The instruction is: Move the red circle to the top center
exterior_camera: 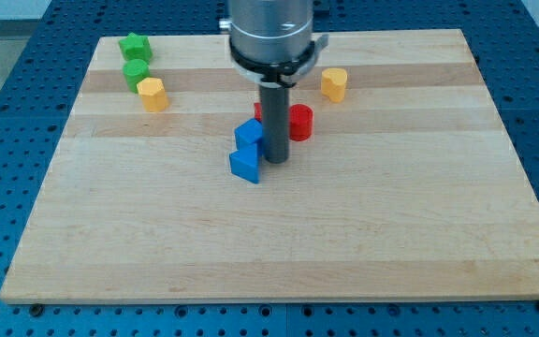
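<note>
The red circle [300,122] stands on the wooden board [279,243] a little above its centre, just right of my rod. My tip [275,159] rests on the board below and left of the red circle, close to it. A second red block [259,111] shows only as a sliver behind the rod, so its shape is hidden. Two blue blocks sit left of the tip: one [249,134] higher up, one [245,165] lower, both touching or nearly touching the rod.
A green star-like block [134,45] and a green circle [136,72] stand at the view's top left, with a yellow block [152,94] just below them. Another yellow block [334,83] stands above and right of the red circle.
</note>
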